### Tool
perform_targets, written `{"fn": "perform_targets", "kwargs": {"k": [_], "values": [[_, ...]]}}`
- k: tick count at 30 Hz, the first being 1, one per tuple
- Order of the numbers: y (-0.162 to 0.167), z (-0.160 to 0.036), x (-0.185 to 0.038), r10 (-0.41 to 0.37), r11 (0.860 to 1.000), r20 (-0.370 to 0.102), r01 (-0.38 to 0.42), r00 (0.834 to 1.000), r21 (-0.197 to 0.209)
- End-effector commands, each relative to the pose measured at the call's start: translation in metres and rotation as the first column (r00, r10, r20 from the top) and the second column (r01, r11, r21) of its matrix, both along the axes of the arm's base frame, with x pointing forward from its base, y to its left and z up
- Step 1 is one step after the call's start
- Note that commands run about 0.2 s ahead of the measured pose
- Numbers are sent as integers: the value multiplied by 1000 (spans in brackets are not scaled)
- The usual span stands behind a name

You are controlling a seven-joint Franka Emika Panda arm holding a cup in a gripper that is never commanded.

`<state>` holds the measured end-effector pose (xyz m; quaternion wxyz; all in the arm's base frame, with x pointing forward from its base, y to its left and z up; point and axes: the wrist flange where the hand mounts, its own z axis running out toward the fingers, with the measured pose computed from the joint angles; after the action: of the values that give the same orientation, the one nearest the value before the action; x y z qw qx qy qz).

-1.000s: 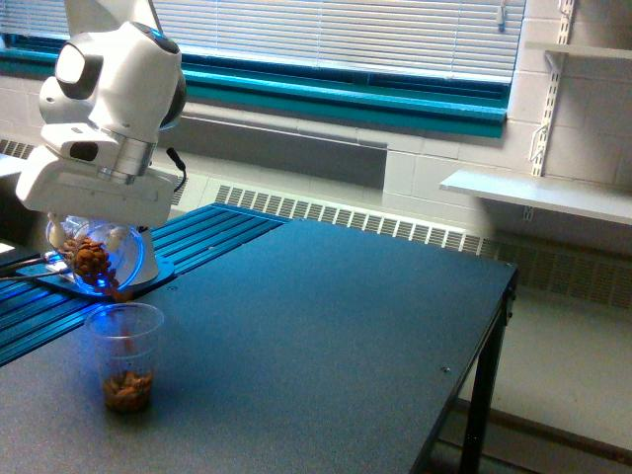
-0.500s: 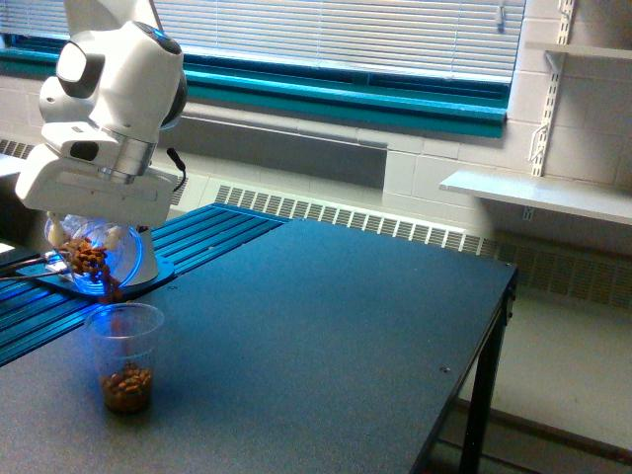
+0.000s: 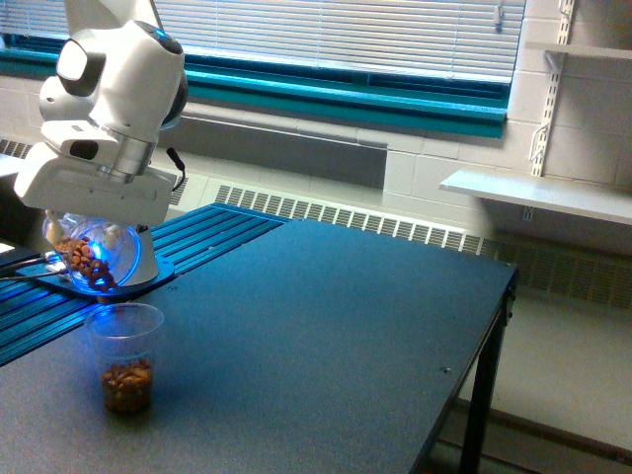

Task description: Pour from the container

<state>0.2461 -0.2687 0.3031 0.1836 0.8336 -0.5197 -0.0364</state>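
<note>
Container (image 3: 87, 255), tipped with brown pieces inside, hangs clamped in the gripper (image 3: 91, 212) above a ridged cup (image 3: 125, 354) standing near the surface's (image 3: 326, 336) near edge at the exterior view's left. Rightward the dark surface lies bare to its far corner. Behind run a radiator grille (image 3: 336, 219), blinds (image 3: 326, 35) and wall shelves (image 3: 538, 193).

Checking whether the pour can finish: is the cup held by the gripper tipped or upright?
Tipped. The held cup lies nearly on its side, brown pieces sliding toward its mouth above the standing cup.
</note>
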Motion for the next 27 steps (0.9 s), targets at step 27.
{"fn": "perform_targets", "kwargs": {"k": [27], "values": [[-5,6,6,31,999,-48,-32,998,-17]]}}
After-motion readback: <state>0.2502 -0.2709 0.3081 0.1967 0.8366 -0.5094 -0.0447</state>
